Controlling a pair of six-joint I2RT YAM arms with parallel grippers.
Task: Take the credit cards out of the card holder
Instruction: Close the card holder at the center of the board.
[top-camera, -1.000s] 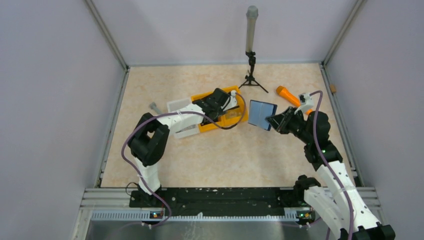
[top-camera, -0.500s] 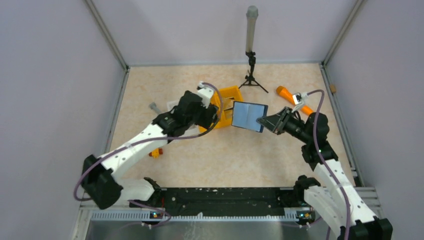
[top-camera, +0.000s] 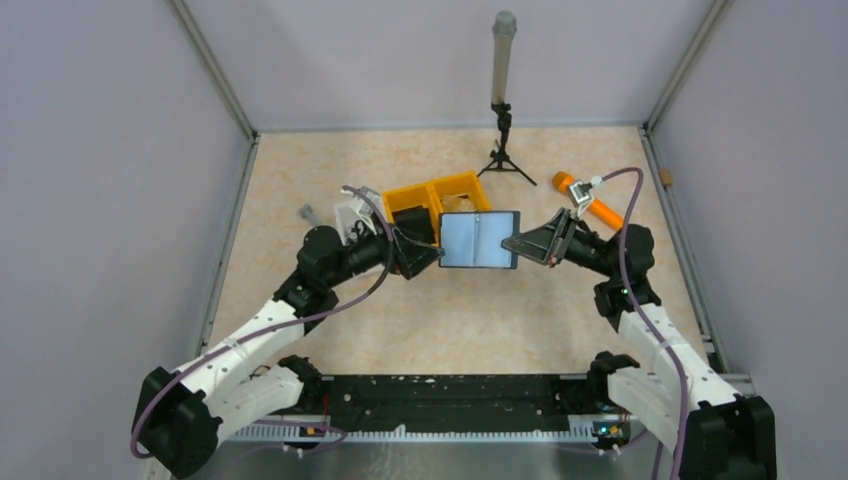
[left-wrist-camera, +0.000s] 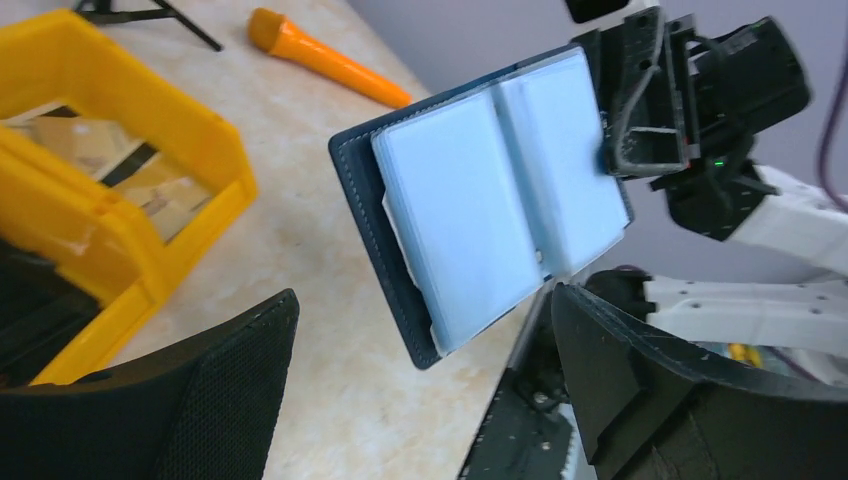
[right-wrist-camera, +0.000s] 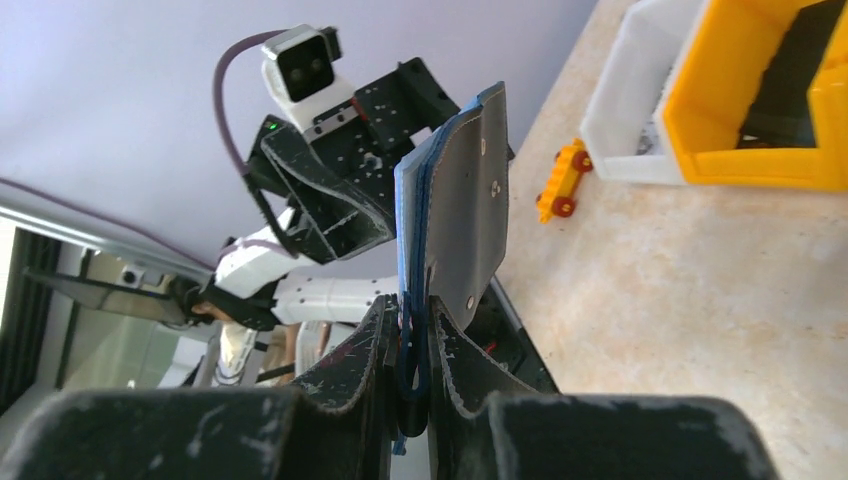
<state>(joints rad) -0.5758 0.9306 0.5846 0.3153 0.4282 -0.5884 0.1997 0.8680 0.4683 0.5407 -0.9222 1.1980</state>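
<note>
Card holder (top-camera: 480, 240) hangs open above the worktop (top-camera: 450, 325), its right edge pinched in the right end effector (top-camera: 513, 244); left end effector (top-camera: 431, 253) gapes wide just beside its left edge.

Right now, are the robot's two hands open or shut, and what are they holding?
Left gripper: open, holding nothing.
Right gripper: shut on the card holder, gripping its edge.
</note>
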